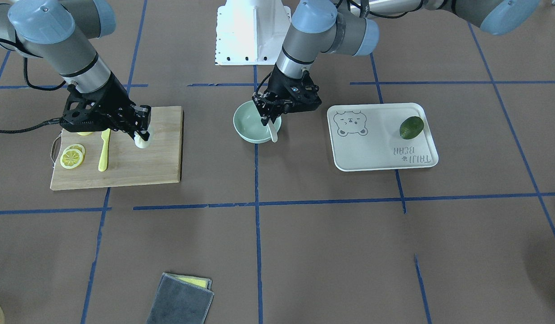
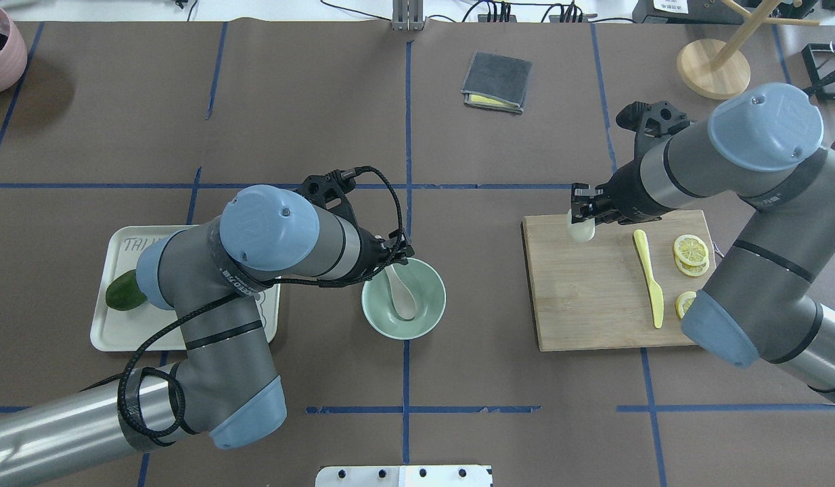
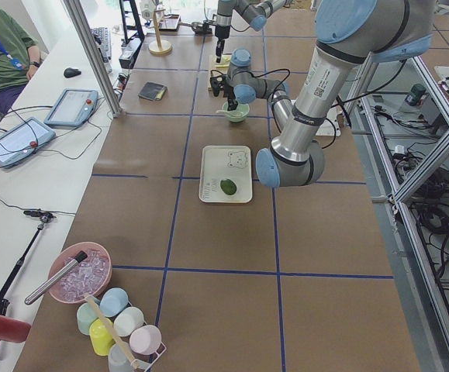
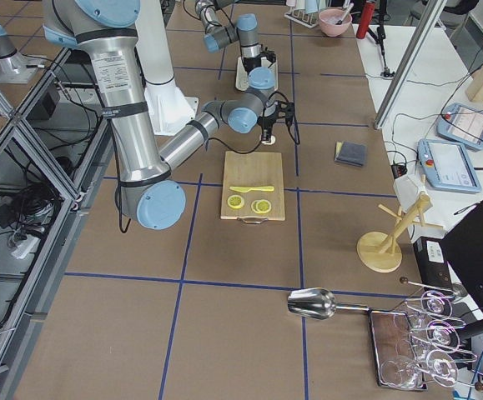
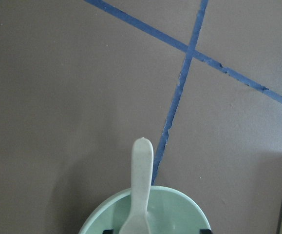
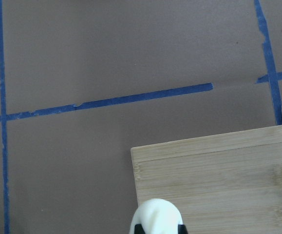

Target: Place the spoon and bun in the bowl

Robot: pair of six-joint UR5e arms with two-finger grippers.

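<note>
The left claw [image 1: 269, 117] hung over the green bowl [image 2: 434, 310] in the middle of the worktop [image 1: 322, 252]. Its fingers [image 5: 108, 231] stood wide, one on each side of the spoon [image 5: 141, 180], not touching it. The spoon lay in the bowl with one end up at the rim. The right claw [image 2: 582, 218] was pinched tight on the white bun [image 6: 156, 215] at a corner of the wooden board [image 2: 593, 297]. A yellow knife [image 2: 649, 274] and lemon slices [image 2: 691, 251] lay on that board too.
</note>
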